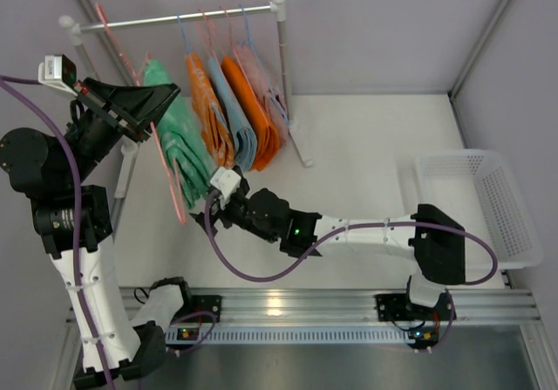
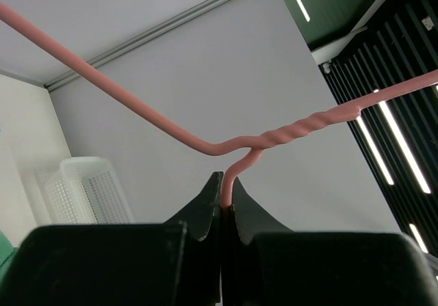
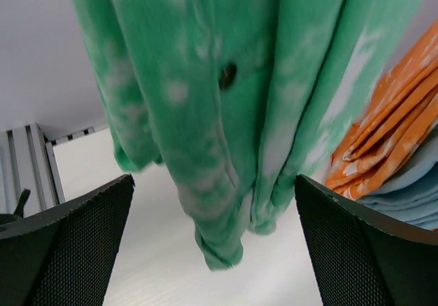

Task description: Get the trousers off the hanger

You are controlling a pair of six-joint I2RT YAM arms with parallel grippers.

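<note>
The mint-green trousers (image 1: 181, 142) with pale blotches hang folded over the thin pink hanger (image 1: 174, 200), held off the rail to the left of the rack. My left gripper (image 1: 161, 106) is shut on the hanger's wire; in the left wrist view the pink wire (image 2: 239, 142) runs down between the closed fingers (image 2: 205, 207). My right gripper (image 1: 206, 208) is open beside the lower end of the trousers. In the right wrist view the trousers (image 3: 226, 107) hang just ahead of the wide-open gripper (image 3: 213, 183), not touching the fingers (image 3: 82, 231).
A clothes rack (image 1: 174, 18) holds an orange patterned pair (image 1: 202, 102), a light blue pair (image 1: 234, 115) and another orange pair (image 1: 257, 111) on hangers with blue or pink hooks. These show at the right of the right wrist view (image 3: 393, 148). A white mesh basket (image 1: 516, 224) sits at the right.
</note>
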